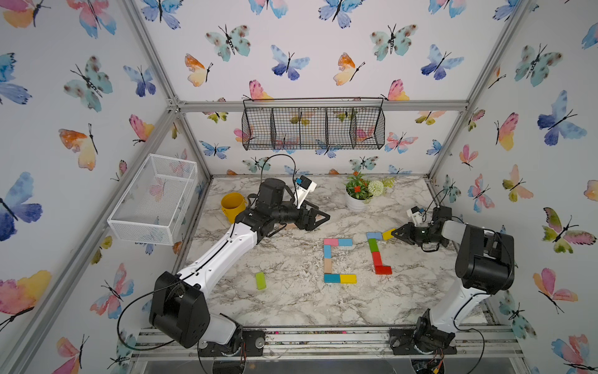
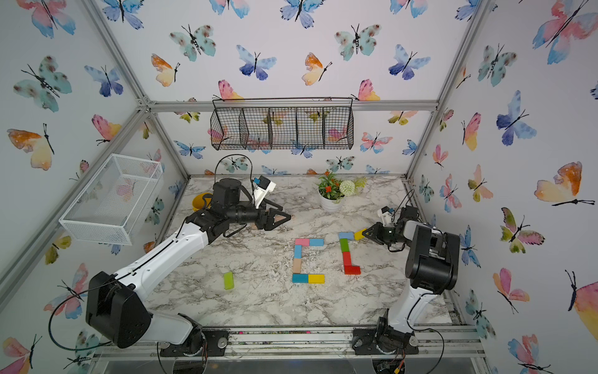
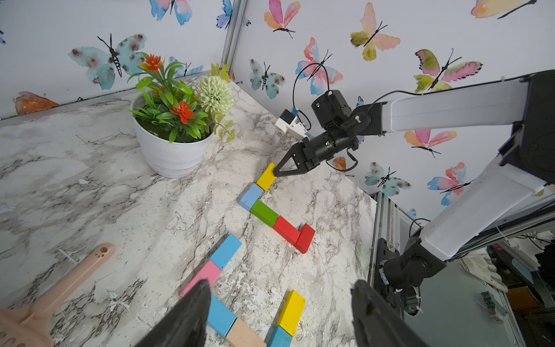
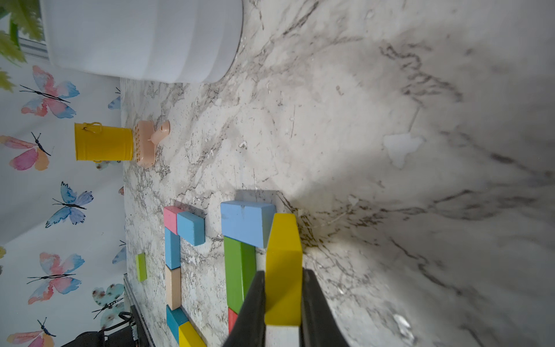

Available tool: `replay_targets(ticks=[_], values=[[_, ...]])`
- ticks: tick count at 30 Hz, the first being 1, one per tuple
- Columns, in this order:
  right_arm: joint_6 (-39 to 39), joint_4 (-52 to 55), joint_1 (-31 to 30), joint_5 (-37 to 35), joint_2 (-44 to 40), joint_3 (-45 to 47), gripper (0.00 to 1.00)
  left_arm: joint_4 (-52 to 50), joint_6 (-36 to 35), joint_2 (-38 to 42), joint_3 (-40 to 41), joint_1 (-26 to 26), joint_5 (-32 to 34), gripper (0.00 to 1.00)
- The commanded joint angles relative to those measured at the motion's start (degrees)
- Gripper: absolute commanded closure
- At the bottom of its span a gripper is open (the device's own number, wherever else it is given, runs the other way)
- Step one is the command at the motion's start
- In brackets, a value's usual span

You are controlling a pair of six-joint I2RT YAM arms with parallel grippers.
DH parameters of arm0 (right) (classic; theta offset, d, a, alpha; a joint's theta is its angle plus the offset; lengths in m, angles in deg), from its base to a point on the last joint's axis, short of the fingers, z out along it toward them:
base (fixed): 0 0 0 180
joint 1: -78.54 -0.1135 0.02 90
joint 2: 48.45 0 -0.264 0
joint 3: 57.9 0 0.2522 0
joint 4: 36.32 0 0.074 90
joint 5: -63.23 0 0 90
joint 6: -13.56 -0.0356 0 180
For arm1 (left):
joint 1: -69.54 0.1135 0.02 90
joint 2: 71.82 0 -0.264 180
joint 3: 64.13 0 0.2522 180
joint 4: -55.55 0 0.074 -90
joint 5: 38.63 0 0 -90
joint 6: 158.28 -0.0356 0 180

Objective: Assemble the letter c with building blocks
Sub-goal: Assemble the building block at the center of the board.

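My right gripper (image 4: 283,272) is shut on a yellow block (image 4: 283,264). It holds that block (image 1: 387,233) slightly tilted against the right end of a light blue block (image 1: 374,235). That light blue block tops a column of one green block (image 1: 373,245) and two red blocks (image 1: 383,269). To the left lies a C shape of six blocks, running from pink (image 1: 330,242) down past tan (image 1: 327,265) to yellow (image 1: 348,278). A lime green block (image 1: 260,280) lies alone at the front left. My left gripper (image 3: 280,284) hovers open and empty at the back of the table (image 1: 291,307).
A white flower pot (image 1: 356,202) stands at the back behind the right column. A yellow bucket (image 1: 233,205) and a tan scoop (image 3: 45,300) sit at the back left under my left arm. A white wire basket (image 1: 152,197) and a black wire basket (image 1: 312,126) hang on the walls.
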Motion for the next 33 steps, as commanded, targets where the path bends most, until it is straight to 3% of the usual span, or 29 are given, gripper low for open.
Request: replay_targets(ticks=[1,33], values=[[0.1,-0.6,0.6,0.9,1.1,0.0,0.80,1.3,0.2,-0.4,0.2,0.3,-1.8,0.25],[-1.5,-3.4,0.9,1.0,2.8,0.2,0.57,1.8,0.5,-0.4,0.5,0.9,-1.6,0.25]])
